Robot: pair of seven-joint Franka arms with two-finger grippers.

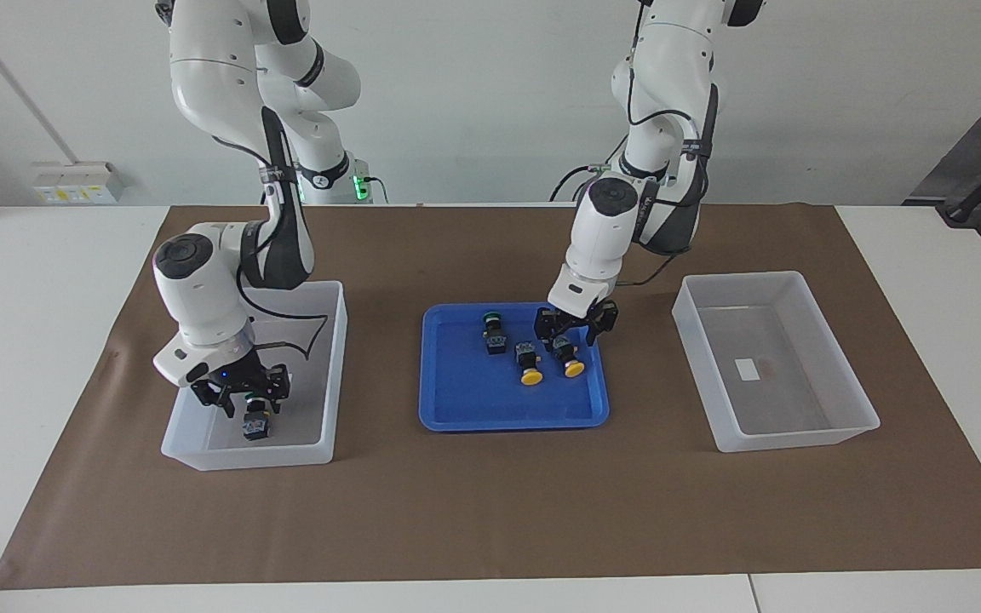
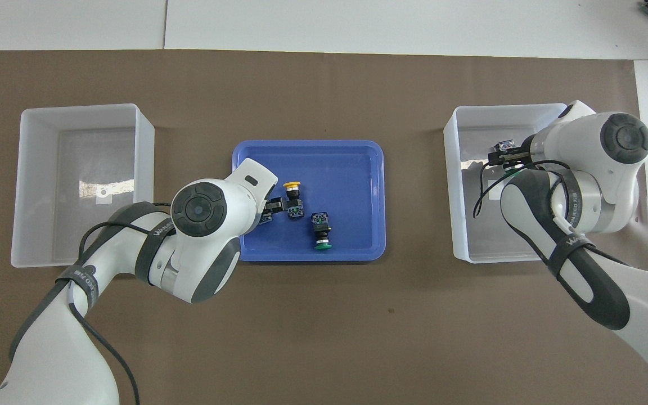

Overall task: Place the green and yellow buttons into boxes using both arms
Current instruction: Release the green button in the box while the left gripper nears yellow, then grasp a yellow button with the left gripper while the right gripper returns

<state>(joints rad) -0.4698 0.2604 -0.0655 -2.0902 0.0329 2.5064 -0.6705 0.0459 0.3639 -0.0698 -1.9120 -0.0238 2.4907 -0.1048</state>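
In the blue tray (image 1: 456, 409) at the middle of the bench (image 1: 490, 511), I see three buttons left: one green button (image 1: 493, 330) and two yellow ones. My left claw (image 1: 576, 326) is down over the yellow button (image 1: 569, 358) nearest the left arm's end of the tray, fingers spread apart to either side of its black body, not yet closed as far as I can judge. I read that as lining up a grasp on the body, since the wide cap would slip. The other yellow button (image 1: 529, 364) lies just beside it, close enough that a finger could nudge it.

My right claw (image 1: 243, 393) is inside the box (image 1: 320, 443) at the right arm's end, held low above a button (image 1: 256, 423) resting on the box floor. I judge this to be a release: the fingers look parted and the button seems free of them. Its cap colour I cannot make out.

The second box (image 1: 861, 417), at the left arm's end, holds no button, which suits it as the destination for the yellow ones.
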